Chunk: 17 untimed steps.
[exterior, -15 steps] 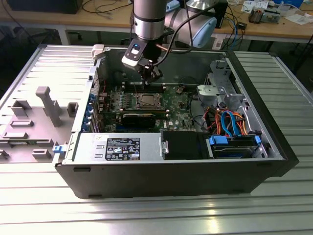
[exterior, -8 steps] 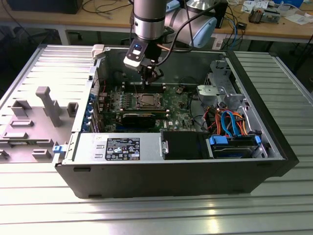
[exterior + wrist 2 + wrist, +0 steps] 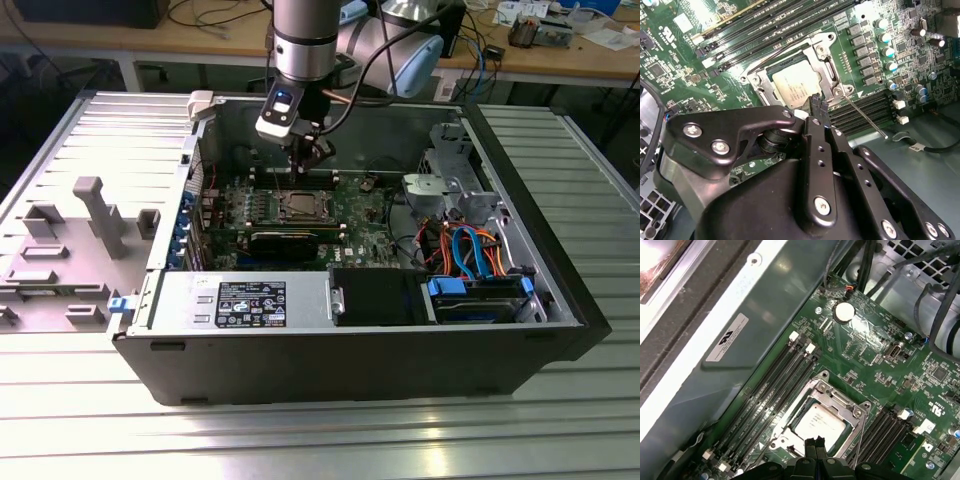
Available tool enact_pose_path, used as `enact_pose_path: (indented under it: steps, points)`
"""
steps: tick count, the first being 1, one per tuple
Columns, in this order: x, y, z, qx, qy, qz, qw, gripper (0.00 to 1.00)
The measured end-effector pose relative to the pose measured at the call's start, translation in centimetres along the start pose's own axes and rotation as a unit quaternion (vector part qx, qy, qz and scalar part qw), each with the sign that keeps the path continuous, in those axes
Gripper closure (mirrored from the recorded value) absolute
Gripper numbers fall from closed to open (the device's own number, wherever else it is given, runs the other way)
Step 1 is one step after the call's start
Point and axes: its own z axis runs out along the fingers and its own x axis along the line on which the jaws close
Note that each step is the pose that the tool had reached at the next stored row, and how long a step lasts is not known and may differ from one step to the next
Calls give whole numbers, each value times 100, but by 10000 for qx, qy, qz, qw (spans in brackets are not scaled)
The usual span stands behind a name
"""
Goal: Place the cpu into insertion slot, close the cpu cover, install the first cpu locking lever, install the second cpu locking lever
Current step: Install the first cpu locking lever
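The cpu (image 3: 819, 426), seated flat, just beside the closed fingers (image 3: 811, 448)

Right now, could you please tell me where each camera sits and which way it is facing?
Exterior view: off the arm, raised, looking down into the open computer case; the arm and gripper show above the motherboard.
Second wrist view: on the arm, looking along the black gripper body at the cpu; the closed fingers show.
First wrist view: on the arm, looking at the motherboard and the case wall; the fingers show.
Shared: both wrist views show the cpu framed by the cpu cover.
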Motion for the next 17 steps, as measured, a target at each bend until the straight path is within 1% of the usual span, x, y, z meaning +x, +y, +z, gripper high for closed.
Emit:
enact_pose_path:
  steps: [3, 8, 17]
  points:
    - [0, 0, 0, 0, -2, -120, 9999, 89]
    - [0, 0, 0, 0, -3, -195, 9998, 89]
    - [0, 0, 0, 0, -7, -444, 9990, 89]
